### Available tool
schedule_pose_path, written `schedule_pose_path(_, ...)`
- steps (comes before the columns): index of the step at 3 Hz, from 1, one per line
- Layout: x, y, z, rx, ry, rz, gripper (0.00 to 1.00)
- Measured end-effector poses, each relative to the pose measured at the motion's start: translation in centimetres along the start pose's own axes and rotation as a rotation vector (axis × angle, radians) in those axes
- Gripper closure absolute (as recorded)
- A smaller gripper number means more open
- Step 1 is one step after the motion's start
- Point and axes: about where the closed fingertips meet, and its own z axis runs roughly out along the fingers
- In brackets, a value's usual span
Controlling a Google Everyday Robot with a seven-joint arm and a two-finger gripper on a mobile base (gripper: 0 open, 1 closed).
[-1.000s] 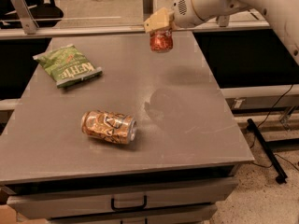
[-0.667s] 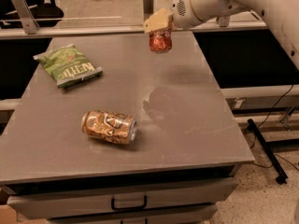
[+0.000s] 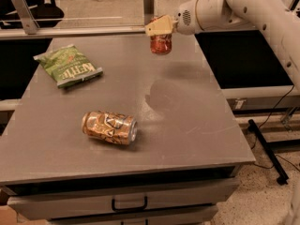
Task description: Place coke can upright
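The gripper [image 3: 161,31] was positioned over the far edge of the table [image 3: 201,130], at the end of the arm [image 3: 243,8] that reached in from the right. Its jaws were pinched on the upper end of the coke can [image 3: 161,43]. The can hung between the jaws with its long axis close to vertical, and it was clear of the table surface. A soft shadow [image 3: 163,96] lay on the table nearer the camera, which supported the reading that the can was held in the air.

The coming move turned on this relation: the can sat between the jaws, so a downward travel would have set its lower end on the table.

The top of the can was covered by the beige finger, and the contact points could not be made out. The lower rim appeared level, though this was uncertain. The gold-brown can [image 3: 109,127] lay on its side and the green chip bag [image 3: 69,65] lay flat, both well apart from the gripper.
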Motion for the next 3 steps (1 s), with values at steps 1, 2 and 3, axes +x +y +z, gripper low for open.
schedule_pose_path(1,-0.27,-1.35,-0.08,-0.056,-0.082,-0.059,1.00)
schedule_pose_path(2,-0.29,-1.29,0.26,-0.061,-0.086,-0.083,1.00)
schedule_pose_path(3,0.04,-0.66,0.44,-0.076,-0.091,-0.089,1.00)
